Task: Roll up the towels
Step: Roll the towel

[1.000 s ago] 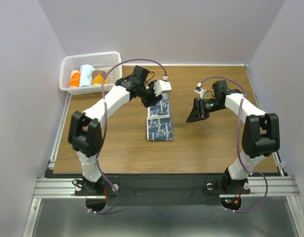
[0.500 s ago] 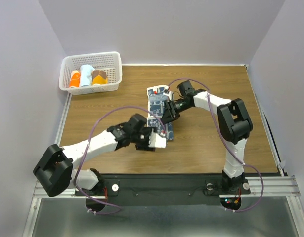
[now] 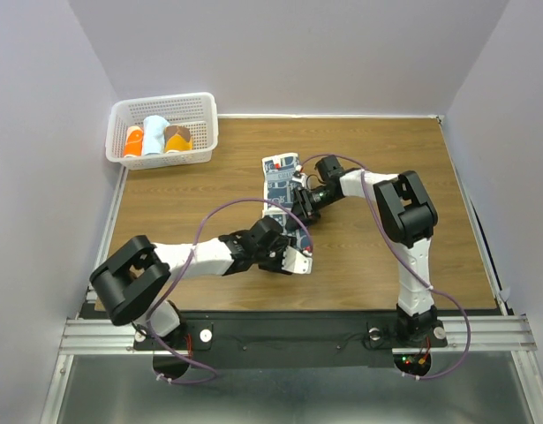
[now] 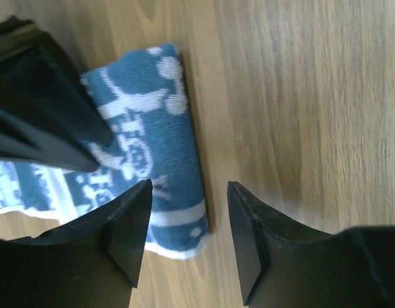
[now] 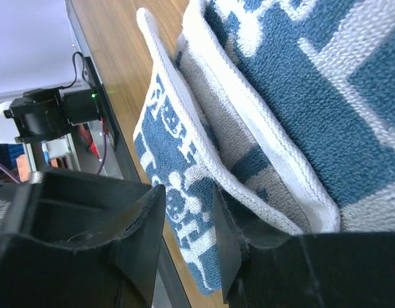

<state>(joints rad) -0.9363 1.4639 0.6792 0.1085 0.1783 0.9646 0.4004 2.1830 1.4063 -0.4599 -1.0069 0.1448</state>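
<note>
The navy-blue towel with pale square motifs lies lengthwise in the middle of the table. In the left wrist view its near corner lies flat on the wood. My left gripper is at that near end, open, with the corner between its fingers. My right gripper is at the towel's right edge about halfway along. It is open a little, and a lifted, folded-over towel layer rests at its fingertips.
A white basket at the far left holds rolled towels in orange, light blue and brown-orange. Bare wood lies either side of the towel. The table's black front edge is near the left gripper.
My left arm has swung from the towel's far end down to its near corner. My right arm has moved left from open table onto the towel's right edge.
</note>
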